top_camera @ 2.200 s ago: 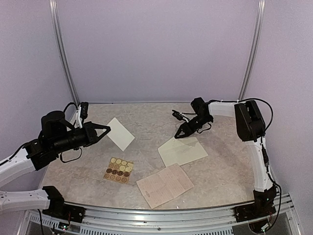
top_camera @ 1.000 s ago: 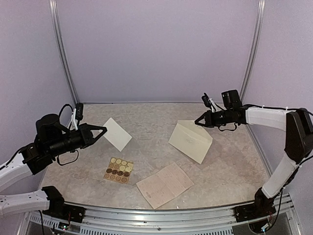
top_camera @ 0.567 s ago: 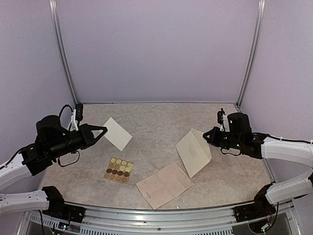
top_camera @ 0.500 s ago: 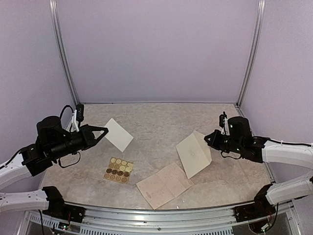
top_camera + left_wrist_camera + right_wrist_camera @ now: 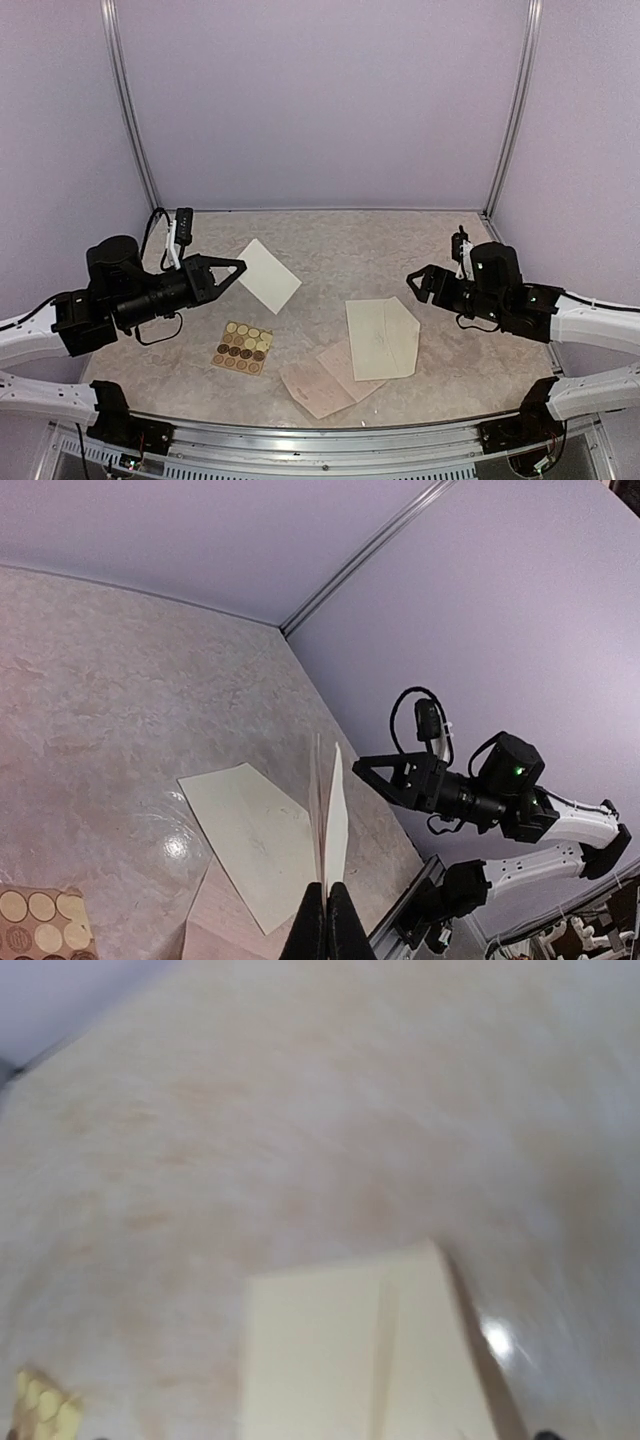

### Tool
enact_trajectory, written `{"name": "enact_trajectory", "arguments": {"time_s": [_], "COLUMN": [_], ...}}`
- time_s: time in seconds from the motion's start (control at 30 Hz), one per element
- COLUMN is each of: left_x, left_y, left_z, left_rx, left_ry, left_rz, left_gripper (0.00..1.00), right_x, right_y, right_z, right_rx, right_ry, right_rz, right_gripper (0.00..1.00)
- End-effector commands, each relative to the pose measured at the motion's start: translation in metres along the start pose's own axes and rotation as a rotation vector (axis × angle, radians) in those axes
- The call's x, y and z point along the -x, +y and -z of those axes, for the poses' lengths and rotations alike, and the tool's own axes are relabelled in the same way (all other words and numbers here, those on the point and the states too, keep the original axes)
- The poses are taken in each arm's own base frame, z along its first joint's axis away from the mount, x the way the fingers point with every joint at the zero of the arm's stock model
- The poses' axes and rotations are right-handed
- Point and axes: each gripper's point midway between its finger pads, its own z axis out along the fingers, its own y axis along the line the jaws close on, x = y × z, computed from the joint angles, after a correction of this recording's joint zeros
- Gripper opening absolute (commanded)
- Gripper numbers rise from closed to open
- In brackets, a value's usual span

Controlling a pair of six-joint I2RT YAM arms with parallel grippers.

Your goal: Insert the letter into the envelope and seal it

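My left gripper (image 5: 238, 269) is shut on a folded cream sheet, the letter (image 5: 268, 275), held in the air left of centre. In the left wrist view its shut fingertips (image 5: 322, 892) pinch the letter (image 5: 335, 810) edge-on at the bottom edge. The cream envelope (image 5: 383, 338) lies flat on the table, pointed flap toward the right, free of both grippers. My right gripper (image 5: 418, 282) hovers open just beyond the flap, holding nothing. The blurred right wrist view shows the envelope (image 5: 370, 1350) below, with no fingers in sight.
A pinkish handwritten sheet (image 5: 318, 386) lies partly under the envelope near the front edge. A tan card of round stickers (image 5: 242, 348) sits left of it. The right arm (image 5: 500, 790) shows beyond the envelope (image 5: 255, 830) in the left wrist view.
The right gripper has let go of the envelope, which dropped flat onto the pinkish sheet. The left gripper has carried the folded letter to the right, toward the centre.
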Motion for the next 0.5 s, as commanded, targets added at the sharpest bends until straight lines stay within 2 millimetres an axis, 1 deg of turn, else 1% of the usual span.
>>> {"name": "enact_trajectory", "arguments": {"time_s": [0.0,0.07,0.1,0.2,0.27,0.37,0.47], "left_x": [-0.005,-0.019,-0.021,-0.037,-0.047,-0.060,-0.067], "left_y": [-0.050,-0.063,-0.073,-0.089,-0.096,-0.105,-0.114], "left_z": [-0.010,-0.017,-0.018,-0.026,-0.031,-0.037,-0.039], "left_rx": [-0.162,-0.202,-0.227,-0.277,-0.295,-0.319,-0.354], "left_ry": [0.070,0.127,0.141,0.206,0.243,0.291,0.317], "left_rz": [-0.097,-0.144,-0.160,-0.198,-0.219,-0.250,-0.263], "left_gripper": [0.00,0.00,0.00,0.00,0.00,0.00,0.00], "right_x": [0.024,0.008,0.000,-0.022,-0.031,-0.040,-0.044], "right_y": [0.082,0.118,0.132,0.167,0.192,0.217,0.234], "right_z": [0.026,0.037,0.043,0.064,0.083,0.109,0.126], "right_rx": [0.307,0.504,0.587,0.799,0.937,1.103,1.198], "right_ry": [0.008,0.106,0.154,0.297,0.347,0.409,0.427], "right_rz": [0.298,0.388,0.411,0.432,0.434,0.428,0.431], "right_gripper": [0.88,0.86,0.86,0.83,0.82,0.81,0.79]}}
